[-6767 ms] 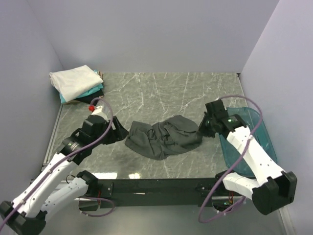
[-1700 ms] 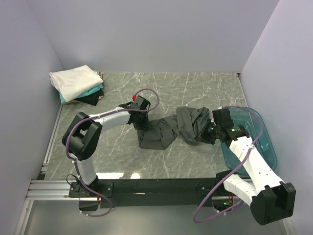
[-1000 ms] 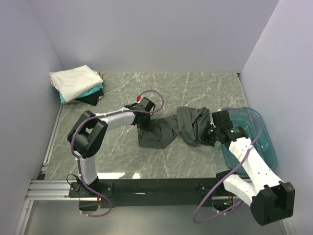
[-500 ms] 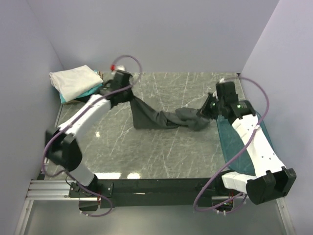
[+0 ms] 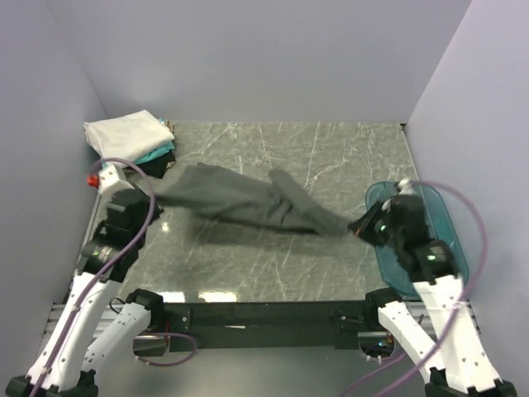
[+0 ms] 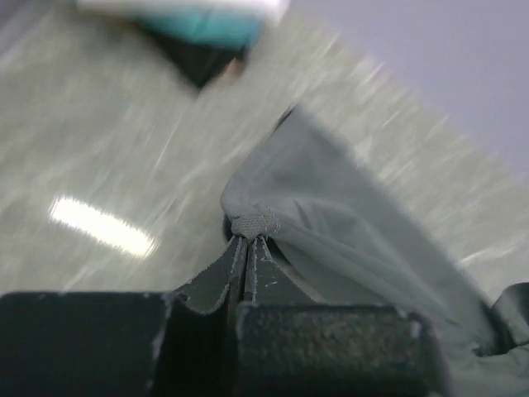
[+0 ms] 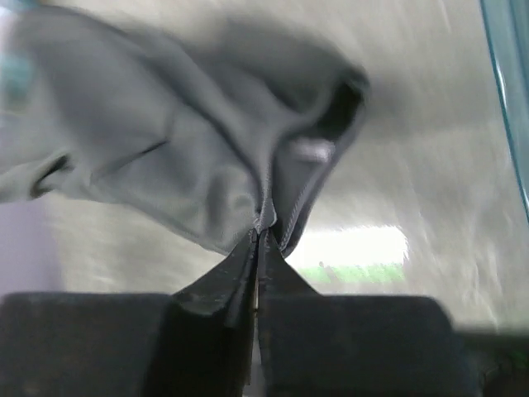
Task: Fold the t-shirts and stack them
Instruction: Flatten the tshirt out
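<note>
Nearest the camera, the two arms rise from the front edge of the desk (image 5: 331, 157), one leaning out to each side. The right pincer (image 5: 355, 227) is raised well above the desk at the right, just beside the blue tub (image 5: 442, 248). Its wrist view shows the fingers pressed together on a seamed edge of the grey shirt (image 5: 240, 198), with cloth bunching out above the tips of that pincer (image 7: 259, 236) and the tub wall (image 7: 508, 83) at the frame's right edge. The left pincer (image 5: 149, 197) is at the left, a little farther back. From its wrist camera the fingers are likewise clamped tight, pinching a hemmed corner of the shirt (image 6: 347, 223) right at the pincer tips (image 6: 248, 241). Between the two grips the shirt is pulled out long across the middle of the desk, running from upper left down to lower right. It is broad at the left end, narrows to a twisted point at the right, and has a raised fold near its middle. A shadow lies under it; whether it touches the desk I cannot tell. Farther back, in the far left corner against the wall, lies a folded stack: a white shirt (image 5: 124, 132) on top, a teal shirt (image 5: 159, 153) under it and a black shirt (image 5: 153, 168) at the bottom. This stack is just beyond the left pincer.
</note>
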`<state>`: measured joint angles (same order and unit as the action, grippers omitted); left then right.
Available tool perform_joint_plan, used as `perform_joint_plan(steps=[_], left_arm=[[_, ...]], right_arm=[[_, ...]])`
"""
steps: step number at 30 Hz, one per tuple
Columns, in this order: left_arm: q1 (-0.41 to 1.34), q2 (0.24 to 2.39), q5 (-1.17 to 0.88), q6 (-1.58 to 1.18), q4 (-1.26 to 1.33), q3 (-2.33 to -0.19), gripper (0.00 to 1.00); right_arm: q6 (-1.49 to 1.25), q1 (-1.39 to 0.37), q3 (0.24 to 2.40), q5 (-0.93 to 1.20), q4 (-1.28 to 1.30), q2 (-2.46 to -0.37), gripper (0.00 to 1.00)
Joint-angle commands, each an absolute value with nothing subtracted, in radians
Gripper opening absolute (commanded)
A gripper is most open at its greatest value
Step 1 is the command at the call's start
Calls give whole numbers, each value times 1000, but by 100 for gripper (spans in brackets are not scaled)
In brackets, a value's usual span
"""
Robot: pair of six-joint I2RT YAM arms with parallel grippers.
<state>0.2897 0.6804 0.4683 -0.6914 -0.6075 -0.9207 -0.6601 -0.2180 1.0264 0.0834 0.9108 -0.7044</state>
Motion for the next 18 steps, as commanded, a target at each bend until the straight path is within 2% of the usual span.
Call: perform_joint_plan(steps=[1, 3, 4, 6, 7, 10, 18], left_arm=[[307, 683, 425, -808, -721, -757, 1], [314, 681, 350, -763, -684, -771, 0], [314, 702, 357, -762, -696, -794, 0], [314, 732, 356, -758, -707, -810, 0], [314, 754, 330, -730, -697, -814, 0], [314, 781, 238, -715, -673, -799, 0], [314, 738, 196, -726, -660, -772, 0]], right_arm=[[-758, -216, 748, 124, 953, -658, 8], [-788, -216, 645, 130, 968, -603, 23], [-795, -215, 631, 139, 982, -588, 40], [-798, -215, 637, 140, 992, -557, 59], [-786, -215, 667, 129, 1002, -554, 79], [-738, -215, 747, 115, 1003, -580, 83], [-657, -294, 891, 201, 823, -768, 81]])
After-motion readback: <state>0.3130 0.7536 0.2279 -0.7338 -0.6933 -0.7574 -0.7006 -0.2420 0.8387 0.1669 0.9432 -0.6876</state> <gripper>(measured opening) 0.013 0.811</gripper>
